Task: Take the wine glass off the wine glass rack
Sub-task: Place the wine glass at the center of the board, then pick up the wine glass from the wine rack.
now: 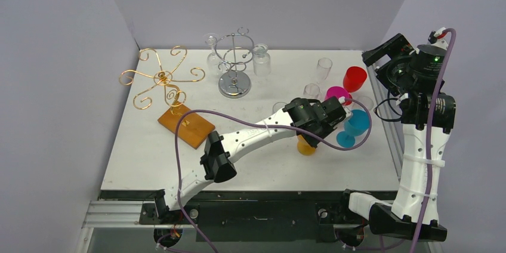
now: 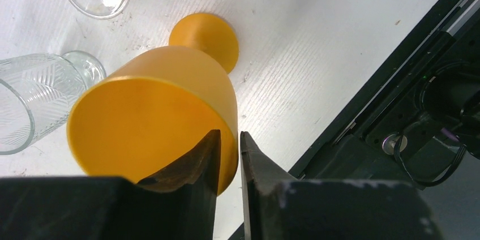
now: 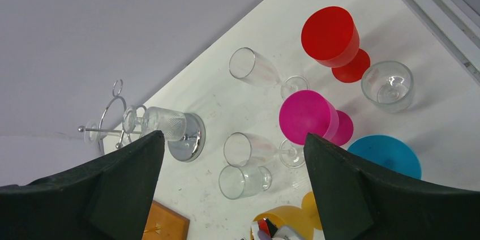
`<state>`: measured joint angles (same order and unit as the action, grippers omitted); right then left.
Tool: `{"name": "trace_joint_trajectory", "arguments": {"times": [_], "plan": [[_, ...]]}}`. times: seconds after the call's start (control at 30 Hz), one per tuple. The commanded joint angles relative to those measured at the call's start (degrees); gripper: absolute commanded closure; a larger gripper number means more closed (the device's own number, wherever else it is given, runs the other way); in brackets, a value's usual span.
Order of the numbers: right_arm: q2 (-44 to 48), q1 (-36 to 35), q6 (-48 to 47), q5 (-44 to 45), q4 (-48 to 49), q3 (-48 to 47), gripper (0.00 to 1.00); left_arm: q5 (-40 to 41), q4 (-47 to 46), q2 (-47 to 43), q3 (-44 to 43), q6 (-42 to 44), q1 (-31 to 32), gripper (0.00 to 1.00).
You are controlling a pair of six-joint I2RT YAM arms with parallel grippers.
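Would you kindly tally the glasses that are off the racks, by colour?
clear glasses: 4
red glass: 1
magenta glass: 1
blue glass: 1
orange glass: 1
Total: 8

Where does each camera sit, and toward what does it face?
Top external: above and behind the robot, facing down on the table; left arm and right arm show.
Left wrist: close above the orange glass; its fingers straddle the rim.
Right wrist: high, facing down toward the silver rack; open right gripper shows.
Shared: all three show the orange glass.
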<state>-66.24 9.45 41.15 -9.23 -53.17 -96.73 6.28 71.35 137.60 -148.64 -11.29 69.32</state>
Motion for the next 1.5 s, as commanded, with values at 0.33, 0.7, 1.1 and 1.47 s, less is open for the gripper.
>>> {"name": "trace_joint_trajectory", "arguments": {"times": [0.33,0.7,1.1,1.47], "plan": [[2.1,0.4,-0.4,-0.5,1.5,-1.1,0.11,0.3,-3.6,-4.9,-3.5,0.4,-0.5,0.63],[2.2,0.3,-0.4,-0.5,1.3,-1.9,0.11,-2.5,-5.5,-10.0,-3.6,-0.8,-0.4,0.53],[0.7,-5.3,-0.1,0.0,4.0,-0.8,0.11,3.7,-7.0,-21.7,-0.5,-3.0,-1.1,0.50],[-3.4,-16.9,5.8,1.1,13.4,4.6,0.15,9.6,-16.4,-45.2,24.7,-8.7,-13.5,0.50]]}}
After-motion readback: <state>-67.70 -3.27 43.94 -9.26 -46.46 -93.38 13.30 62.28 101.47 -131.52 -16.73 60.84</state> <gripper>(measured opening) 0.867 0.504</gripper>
